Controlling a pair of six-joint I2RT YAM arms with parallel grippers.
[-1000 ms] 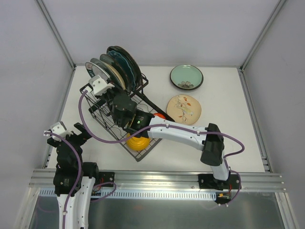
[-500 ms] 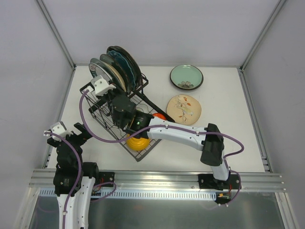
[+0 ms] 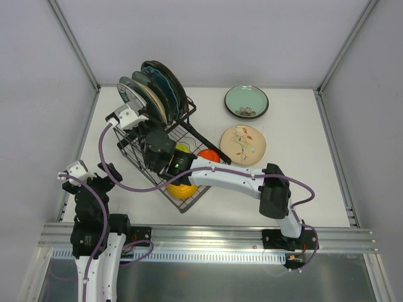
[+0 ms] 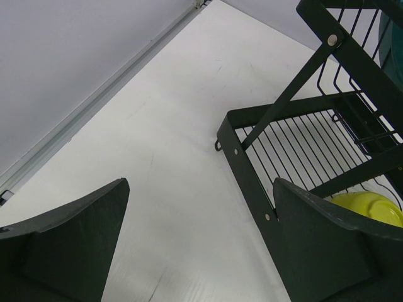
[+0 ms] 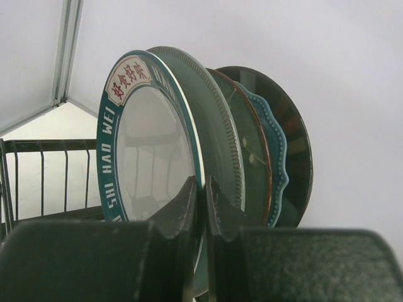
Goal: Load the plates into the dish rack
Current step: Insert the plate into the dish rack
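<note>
**Operator:** Status, nearest first?

**Tech:** Your left gripper (image 4: 198,207) hangs over the counter (image 4: 157,126) just beside the near corner of the rack (image 4: 242,165). Its jaws are wide apart and hold nothing. A yellow bowl (image 4: 371,204) lies in the lower tray. Further in, your right gripper (image 5: 201,189) has its jaws drawn together on the rim of the front plate (image 5: 151,151). That plate stands in the raised slotted section, just in front of the rear plates (image 5: 277,145).

**Operator:** How do I finish this step?

**Tech:** This looks like seating and release.
1. Confirm the plate's bottom edge sits between two wires. That contact is hidden here.
2. Part the jaws slowly.
3. Back out in the plate's own plane, never across it. A sideways pull may tip it into its neighbours.

**Operator:** Which way does it point?

**Tech:** It stands on edge, close to upright, with its lettered face toward the near-left of the counter. A round plate has no long axis. Its centre axis runs roughly level, along the row of slots. Farthest out, the green plate (image 3: 246,100) and the tan plate (image 3: 243,144) lie flat on the counter, outside the rack and not yet loaded.
</note>
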